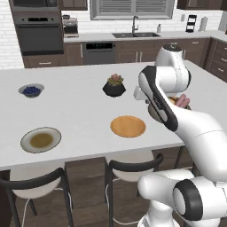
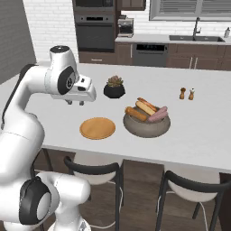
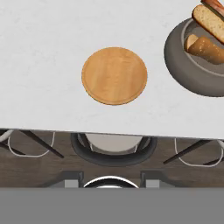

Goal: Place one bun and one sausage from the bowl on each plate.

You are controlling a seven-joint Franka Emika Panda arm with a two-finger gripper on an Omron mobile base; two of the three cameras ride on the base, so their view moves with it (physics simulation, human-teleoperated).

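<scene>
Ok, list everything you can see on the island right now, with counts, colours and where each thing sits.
bowl: one, grey-brown, front of the island, right of the orange plate.
buns: at least two, golden-tan, in the bowl.
sausage: at least one, pink, in the bowl.
orange plate: one, orange-tan, bare, near the front edge.
grey-rimmed plate: one, olive centre, bare, far left.
blueberry bowl: one, grey, back left.
plant pot: one, black, behind the orange plate.
shakers: two, right of the pot.
stools: dark, under the front edge.
gripper: white, above the island, nothing in it; jaw state unclear.
</scene>
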